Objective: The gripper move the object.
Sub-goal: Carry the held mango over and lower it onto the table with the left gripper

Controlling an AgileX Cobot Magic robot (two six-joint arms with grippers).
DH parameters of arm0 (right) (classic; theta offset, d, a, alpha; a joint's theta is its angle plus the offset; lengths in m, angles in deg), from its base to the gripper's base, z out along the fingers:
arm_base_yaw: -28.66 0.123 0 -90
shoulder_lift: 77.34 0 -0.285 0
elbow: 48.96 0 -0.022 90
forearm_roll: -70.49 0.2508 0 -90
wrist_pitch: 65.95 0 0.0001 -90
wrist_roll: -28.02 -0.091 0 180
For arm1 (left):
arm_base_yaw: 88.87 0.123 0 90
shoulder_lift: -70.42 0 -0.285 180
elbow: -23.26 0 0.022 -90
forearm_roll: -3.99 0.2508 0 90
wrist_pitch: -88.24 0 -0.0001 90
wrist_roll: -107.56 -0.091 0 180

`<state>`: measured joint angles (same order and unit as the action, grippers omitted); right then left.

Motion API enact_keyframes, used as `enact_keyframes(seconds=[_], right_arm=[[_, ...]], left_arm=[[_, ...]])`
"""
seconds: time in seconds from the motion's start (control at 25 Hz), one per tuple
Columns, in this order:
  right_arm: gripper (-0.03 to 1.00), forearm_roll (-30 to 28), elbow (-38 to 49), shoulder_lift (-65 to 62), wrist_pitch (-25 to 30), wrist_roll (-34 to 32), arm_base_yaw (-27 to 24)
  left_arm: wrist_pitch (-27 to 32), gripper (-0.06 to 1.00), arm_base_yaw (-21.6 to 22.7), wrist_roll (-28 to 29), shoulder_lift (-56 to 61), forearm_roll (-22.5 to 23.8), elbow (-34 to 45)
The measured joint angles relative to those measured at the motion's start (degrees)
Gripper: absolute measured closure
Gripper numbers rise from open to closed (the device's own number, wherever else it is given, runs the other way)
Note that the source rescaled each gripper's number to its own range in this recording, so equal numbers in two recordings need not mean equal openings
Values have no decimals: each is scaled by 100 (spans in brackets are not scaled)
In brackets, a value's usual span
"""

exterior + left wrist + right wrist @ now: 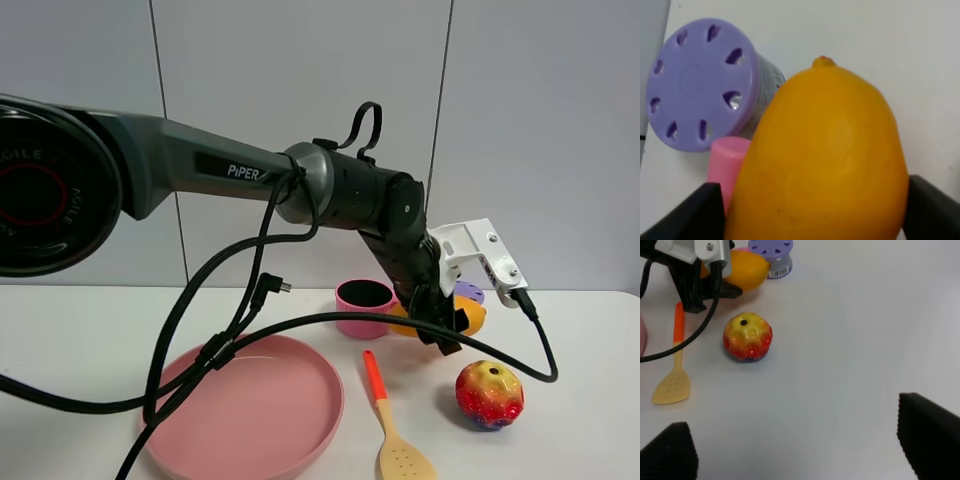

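Note:
The yellow-orange mango (473, 315) is held above the white table beside the pink pot (364, 308). My left gripper (444, 330), black fingers under a white bracket, is shut on it. In the left wrist view the mango (825, 160) fills the space between the two black fingers (695, 212), which press its sides. The right wrist view shows the mango (747, 269) behind the left gripper (715, 290). My right gripper (800, 455) is open and empty over bare table, far from the mango, and is out of the exterior view.
A purple shaker with a holed lid (470, 293) stands just behind the mango. A round red-yellow bumpy fruit (489, 394) sits in front of it. An orange-handled spatula (393, 430) and a pink plate (250, 410) lie at the front. Black cables (330, 322) hang across the plate.

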<state>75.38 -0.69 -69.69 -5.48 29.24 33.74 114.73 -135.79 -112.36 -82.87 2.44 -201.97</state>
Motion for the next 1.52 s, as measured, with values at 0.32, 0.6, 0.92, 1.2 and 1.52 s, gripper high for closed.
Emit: enact_keyframes(seconds=[0.32, 0.6, 0.92, 1.2, 1.52], right_arm=[[-3, 0, 0, 0, 0, 0, 0], [-3, 0, 0, 0, 0, 0, 0], [-3, 0, 0, 0, 0, 0, 0], [-3, 0, 0, 0, 0, 0, 0], [-3, 0, 0, 0, 0, 0, 0]], left_arm=[[0, 93, 0, -47, -97, -298, 0], [-10, 93, 0, -381, -218, -385, 0], [-191, 94, 0, -595, -244, -463, 0], [-153, 94, 0, -707, -197, -463, 0], [171, 94, 0, -708, -135, -453, -131]])
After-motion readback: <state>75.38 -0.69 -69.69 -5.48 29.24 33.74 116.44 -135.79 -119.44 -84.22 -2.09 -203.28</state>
